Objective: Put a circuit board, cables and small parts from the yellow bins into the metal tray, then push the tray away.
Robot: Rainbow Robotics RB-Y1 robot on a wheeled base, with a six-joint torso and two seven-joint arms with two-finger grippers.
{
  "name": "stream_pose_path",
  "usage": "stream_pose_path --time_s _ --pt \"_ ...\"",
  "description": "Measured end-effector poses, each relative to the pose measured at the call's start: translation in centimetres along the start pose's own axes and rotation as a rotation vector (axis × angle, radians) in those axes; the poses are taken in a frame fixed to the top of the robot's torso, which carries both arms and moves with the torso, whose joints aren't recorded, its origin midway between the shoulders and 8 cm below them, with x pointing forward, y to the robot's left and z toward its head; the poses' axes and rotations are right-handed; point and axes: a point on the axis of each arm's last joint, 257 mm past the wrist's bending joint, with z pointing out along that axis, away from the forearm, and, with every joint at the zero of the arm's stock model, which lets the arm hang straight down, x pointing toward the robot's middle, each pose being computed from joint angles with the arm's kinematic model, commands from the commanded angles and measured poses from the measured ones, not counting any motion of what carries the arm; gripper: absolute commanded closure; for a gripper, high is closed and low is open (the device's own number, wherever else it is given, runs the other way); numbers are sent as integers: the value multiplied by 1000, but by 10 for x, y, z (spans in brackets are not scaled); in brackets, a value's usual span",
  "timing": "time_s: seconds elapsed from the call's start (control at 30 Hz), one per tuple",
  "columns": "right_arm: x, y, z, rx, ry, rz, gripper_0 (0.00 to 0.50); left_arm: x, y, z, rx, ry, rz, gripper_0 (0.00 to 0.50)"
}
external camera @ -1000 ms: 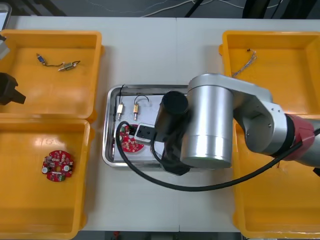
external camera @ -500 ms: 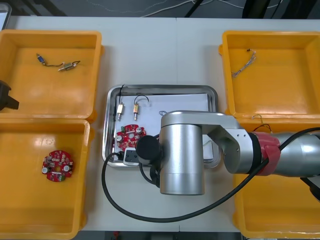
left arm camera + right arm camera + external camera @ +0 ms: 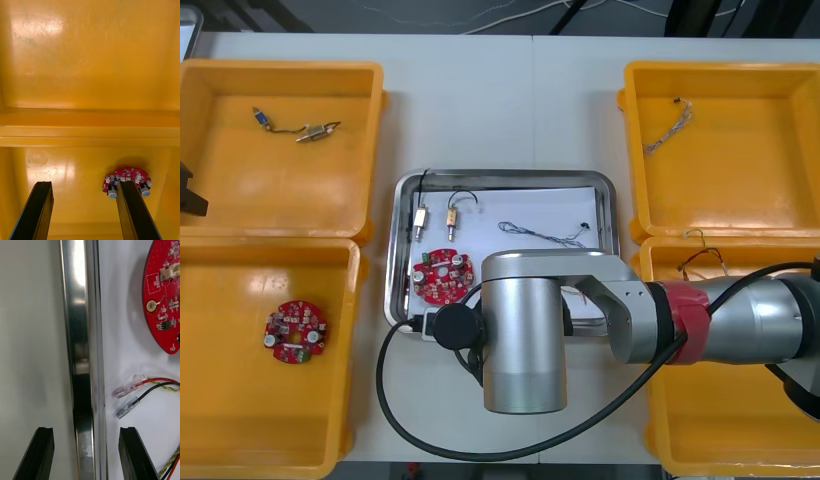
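1. Front view: the right arm [image 3: 525, 330] comes in from the right. It lies across the near side of the metal tray [image 3: 394, 250], above the tabletop [image 3: 480, 110].
2. In the right wrist view, the right claw [image 3: 85, 453] is open, with its black fingers [image 3: 41, 453] wide apart. The tray's shiny near rim runs between them. One finger is on the tabletop side and the other is over the tray's white inside. I cannot tell if they touch the rim.
3. The left claw [image 3: 85, 215] is open too and holds nothing. It hangs over the left yellow bins [image 3: 90, 127], close to a spare circuit board [image 3: 126, 179] in the near one.
4. In the tray lie a round red circuit board [image 3: 442, 277], two small metal parts [image 3: 422, 220], a blue and white cable [image 3: 545, 233] and a red and yellow cable [image 3: 161, 380].
5. The big silver arm covers the tray's near edge in the front view. It also covers most of the red and yellow cable. The left claw is cut off at that picture's left edge.
6. There is open tabletop beyond the tray's far edge. The right yellow bins [image 3: 630, 150] stand just beside the tray. The left ones stand a little farther off.
7. More small parts [image 3: 300, 130] lie in the far left bin. A thin cable [image 3: 667, 125] lies in the far right bin.
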Motion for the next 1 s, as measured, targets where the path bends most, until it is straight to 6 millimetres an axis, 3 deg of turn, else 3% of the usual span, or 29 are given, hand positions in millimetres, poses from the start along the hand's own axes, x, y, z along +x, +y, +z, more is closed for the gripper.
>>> stream_pose_path --time_s 0.27,0.33,0.4,0.43,0.47,0.63,1.0 --pt "-3 -4 3 12 1 5 0 -1 -1 -2 -3 -8 7 0" --pt "-3 -4 3 13 0 5 109 -2 -1 -2 -4 -9 8 0" --pt "-4 -4 3 13 -1 5 348 -2 -1 -2 -7 -11 8 0" --pt "-4 -4 3 13 -1 5 422 -2 0 -3 -9 -12 8 0" --pt "-4 -4 3 13 -1 5 444 -2 0 -3 -9 -12 8 0" --pt "-5 -5 3 19 -4 4 499 -2 0 -3 -11 -14 8 0" --pt "-6 -11 3 42 -10 4 500 -2 0 -3 -11 -14 8 0"
